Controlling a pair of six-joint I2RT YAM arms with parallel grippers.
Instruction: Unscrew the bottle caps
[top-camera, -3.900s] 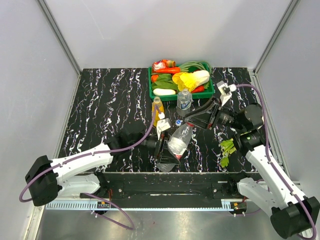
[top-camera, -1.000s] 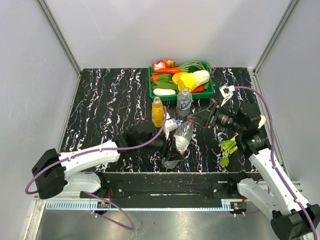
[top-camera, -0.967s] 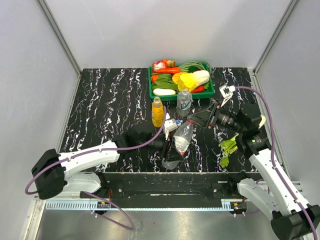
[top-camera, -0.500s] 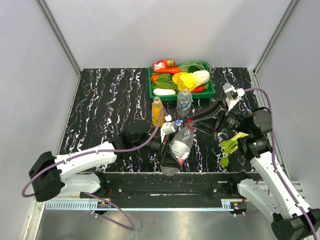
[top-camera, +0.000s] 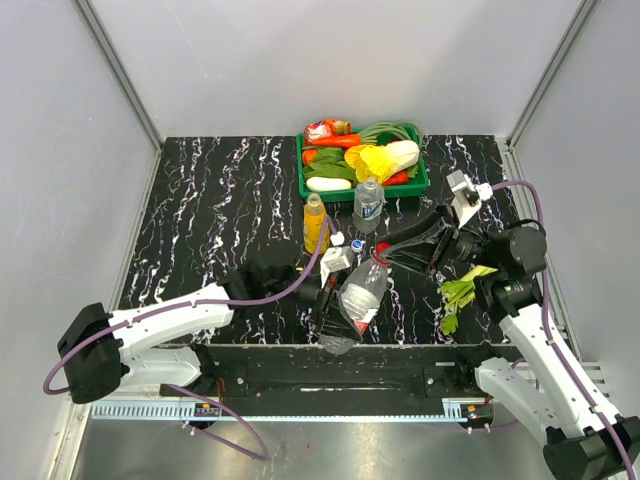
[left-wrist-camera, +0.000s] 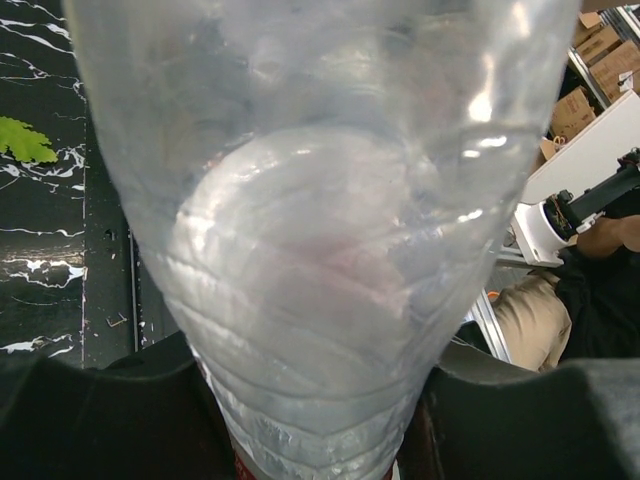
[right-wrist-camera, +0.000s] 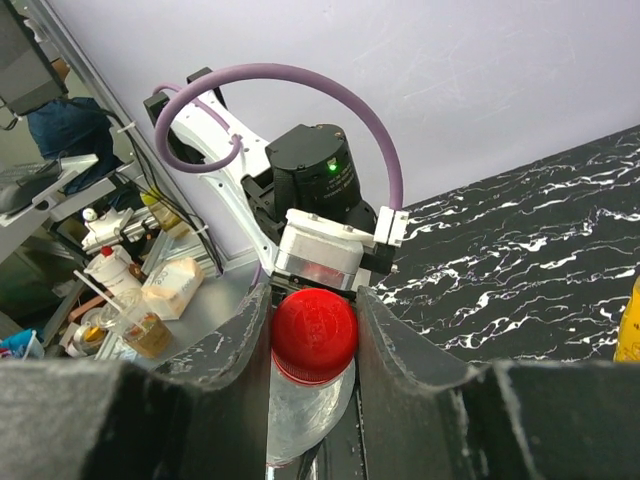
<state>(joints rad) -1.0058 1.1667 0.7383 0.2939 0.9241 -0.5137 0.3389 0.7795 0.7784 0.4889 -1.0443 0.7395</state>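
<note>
Left gripper (top-camera: 333, 297) is clamped on the lower body of the clear ribbed thin-walled plastic bottle (top-camera: 358, 292), held off the black white-veined marble-pattern table (top-camera: 200, 220) and tilted, neck toward the right arm. In the left wrist view the bottle's transparent wall, ringed with horizontal ridges, fills the frame, and dark matte fingers (left-wrist-camera: 90, 420) press in from both sides at the bottom. Right gripper (right-wrist-camera: 314, 335) is closed on the smooth round red screw cap (right-wrist-camera: 314, 328); its two dark curved fingers (right-wrist-camera: 240, 345) touch the cap's opposite sides. The cap sits on the clear neck; thread engagement not discernible. Orange juice bottle (top-camera: 315, 226) stands upright with no cap on. Clear water bottle with pale label (top-camera: 368, 203) stands upright just in front of the green plastic tray (top-camera: 330, 195). Small blue round cap (top-camera: 357, 244) lies on the table near the held bottle's neck
</note>
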